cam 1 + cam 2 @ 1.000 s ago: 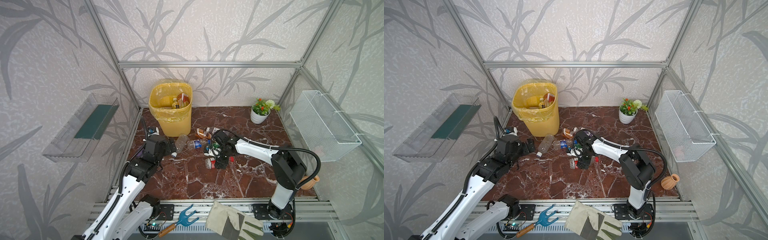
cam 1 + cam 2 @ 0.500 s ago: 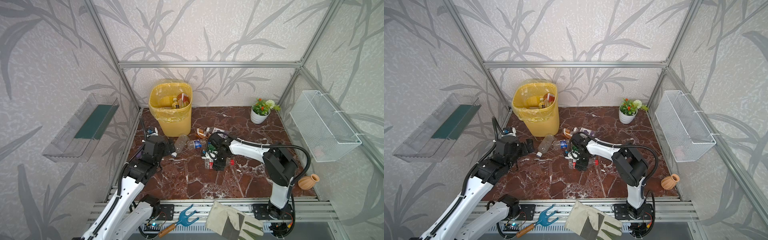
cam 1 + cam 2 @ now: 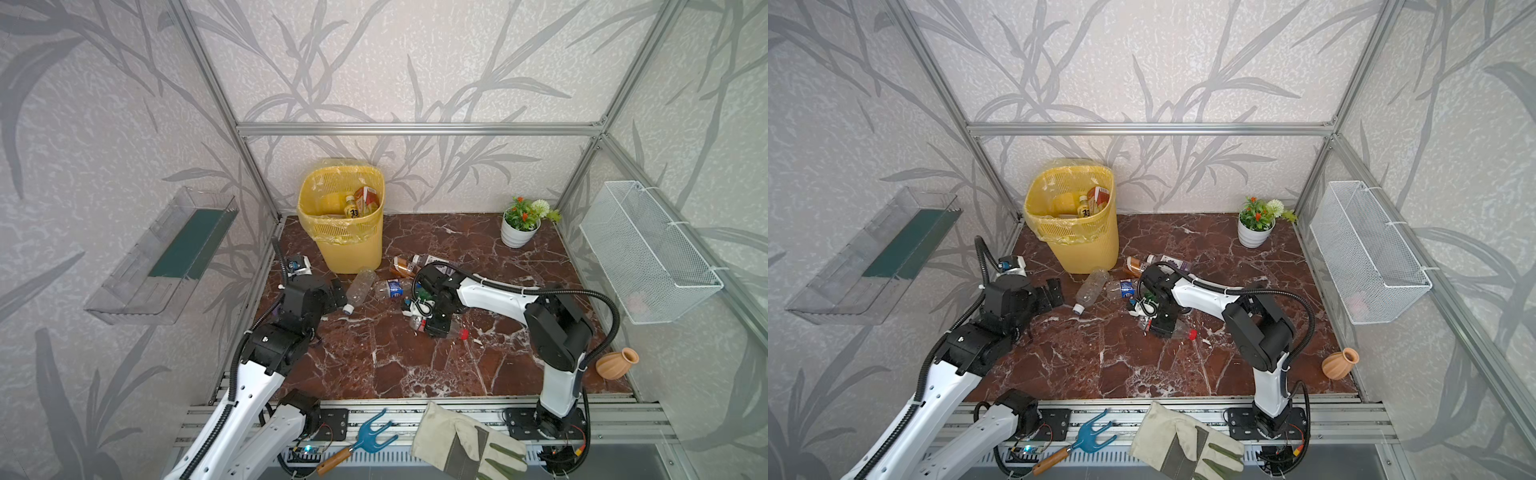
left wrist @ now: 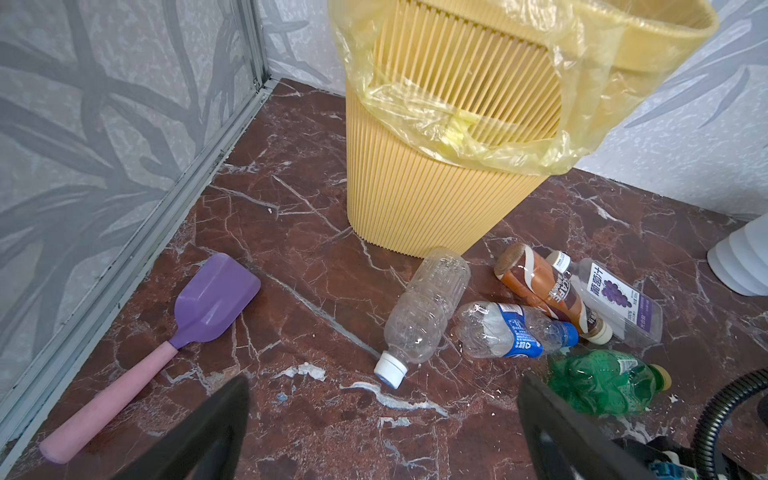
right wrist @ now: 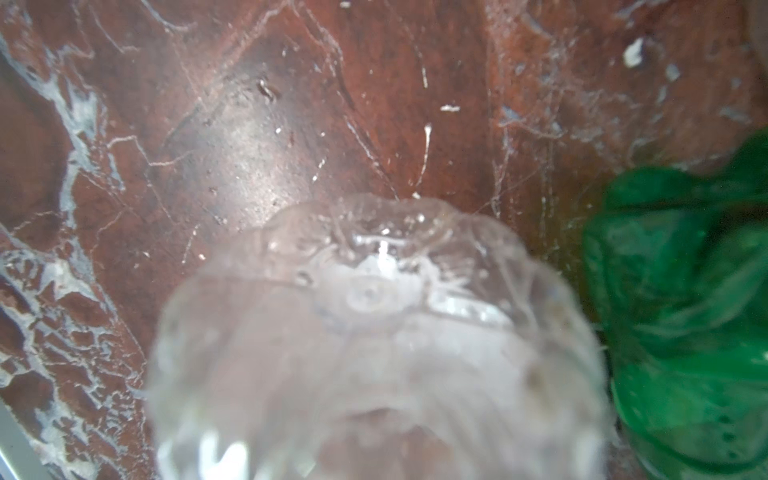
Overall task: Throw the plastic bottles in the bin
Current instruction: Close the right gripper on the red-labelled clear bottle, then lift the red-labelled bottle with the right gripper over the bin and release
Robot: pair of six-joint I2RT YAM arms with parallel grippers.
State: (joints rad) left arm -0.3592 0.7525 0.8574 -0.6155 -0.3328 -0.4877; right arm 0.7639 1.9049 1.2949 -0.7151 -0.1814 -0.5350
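Observation:
The yellow bin stands at the back left with a few bottles inside. On the floor beside it lie a clear white-capped bottle, a crushed blue-label one, a brown one, a purple-label one and a crushed green one. My left gripper hovers open and empty near the white cap. My right gripper is down over a clear red-capped bottle, which hides its fingers.
A purple spatula lies by the left wall. A white flower pot stands at the back right and a clay vase at the right edge. A wire basket and a clear tray hang on the side walls. A glove and a rake lie on the front rail.
The right arm has swung a little left and its gripper has sunk toward the front onto the clear red-capped bottle. The left arm has shifted slightly left.

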